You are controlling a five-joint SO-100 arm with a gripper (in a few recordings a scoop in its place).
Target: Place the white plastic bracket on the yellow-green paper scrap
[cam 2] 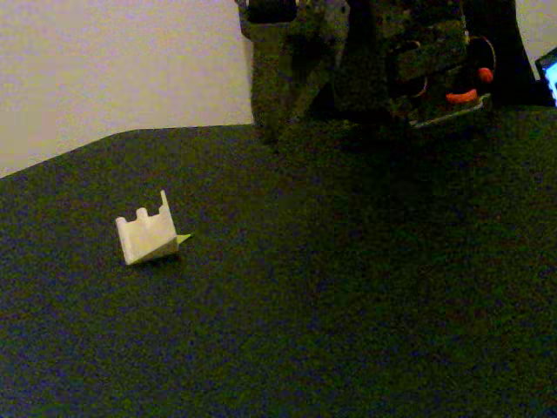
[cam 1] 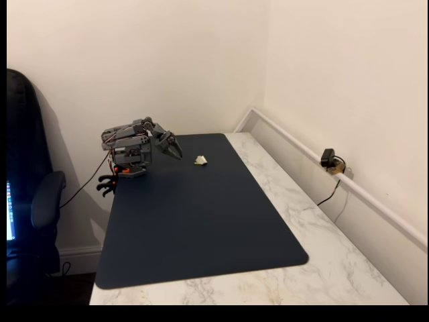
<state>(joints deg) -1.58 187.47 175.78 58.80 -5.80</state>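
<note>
Judging from both fixed views, your white plastic bracket [cam 2: 146,235] already sits on the dark mat [cam 1: 201,228] with the yellow-green paper scrap [cam 2: 182,239] peeking out from under its right edge, so it looks placed. Your gripper [cam 1: 173,149] hangs folded back near the arm's base, apart from the bracket and holding nothing, though you cannot tell how far its jaws are parted. If you swing forward again you could nudge the light bracket off the scrap; no containers are present.
</note>
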